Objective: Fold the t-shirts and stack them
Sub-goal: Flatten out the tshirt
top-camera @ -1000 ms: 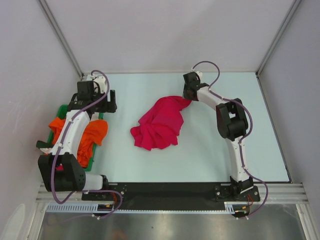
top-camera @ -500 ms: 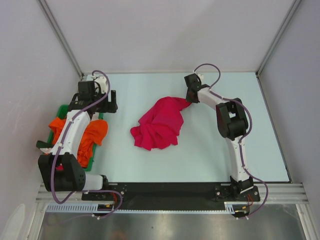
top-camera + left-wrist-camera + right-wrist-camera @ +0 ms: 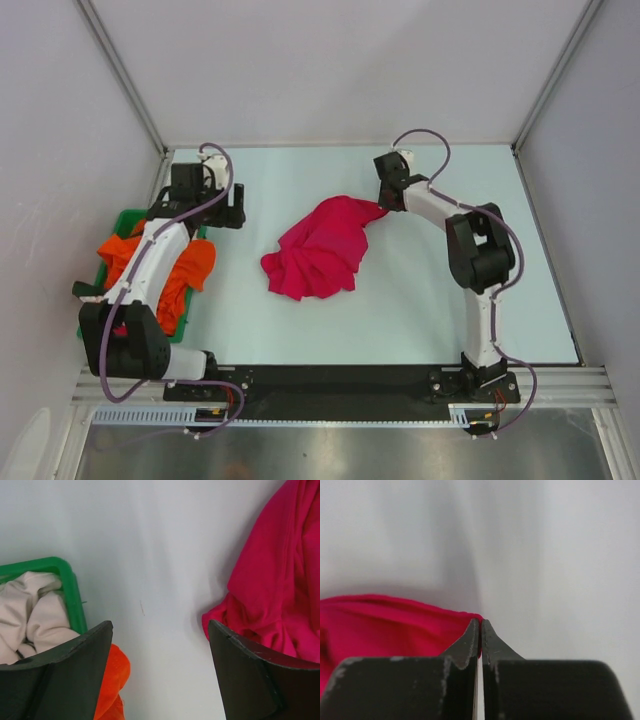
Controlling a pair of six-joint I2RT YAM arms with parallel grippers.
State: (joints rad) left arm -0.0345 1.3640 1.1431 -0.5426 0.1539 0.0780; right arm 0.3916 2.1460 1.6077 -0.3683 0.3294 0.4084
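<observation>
Our right gripper (image 3: 480, 622) pinches a corner of the pink t-shirt (image 3: 318, 248), bunched in the middle of the table (image 3: 450, 300). Our left gripper (image 3: 160, 627) is spread wide near the orange t-shirts (image 3: 195, 262) in the green tray (image 3: 74, 600) at the left edge.

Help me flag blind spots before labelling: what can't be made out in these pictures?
Right wrist view: how much of the crimson-pink t-shirt the shut right gripper pinches; its fingertips hide the cloth between them.
Top view: how many orange t-shirts lie in the green tray; the left arm covers them.
Left wrist view: what the pale cloth is; a finger cuts it off.
</observation>
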